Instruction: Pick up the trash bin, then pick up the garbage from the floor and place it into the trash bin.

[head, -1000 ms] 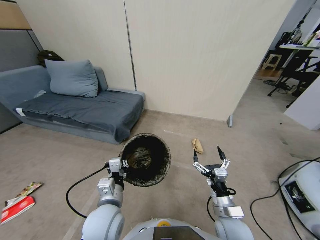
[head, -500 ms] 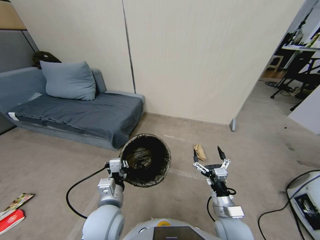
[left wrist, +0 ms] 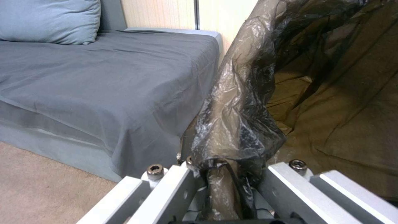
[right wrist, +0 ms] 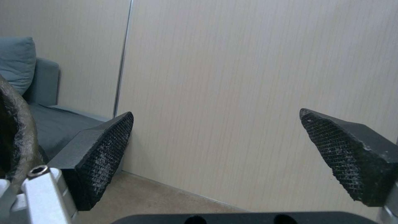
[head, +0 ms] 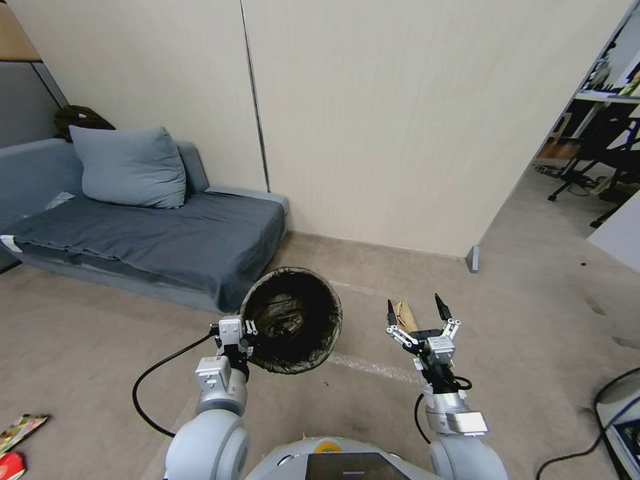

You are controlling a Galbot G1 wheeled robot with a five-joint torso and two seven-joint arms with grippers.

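Two tools: left tool (left wrist: 226,174) clenched on trash bin (head: 293,320) rim; right tool (head: 415,308) released, wall ahead.

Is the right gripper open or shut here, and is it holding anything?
Open and empty: the right gripper has its fingers spread wide, with nothing but wall between them.

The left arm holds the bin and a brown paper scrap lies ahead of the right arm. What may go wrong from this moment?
1. The left gripper pinches the trash bin at one spot on its bag-covered rim; the thin film might slip or tear, and the bin could tip.
2. The brown paper scrap lies flat on the floor; the right gripper, jaws open, may push it along the carpet rather than lift it.
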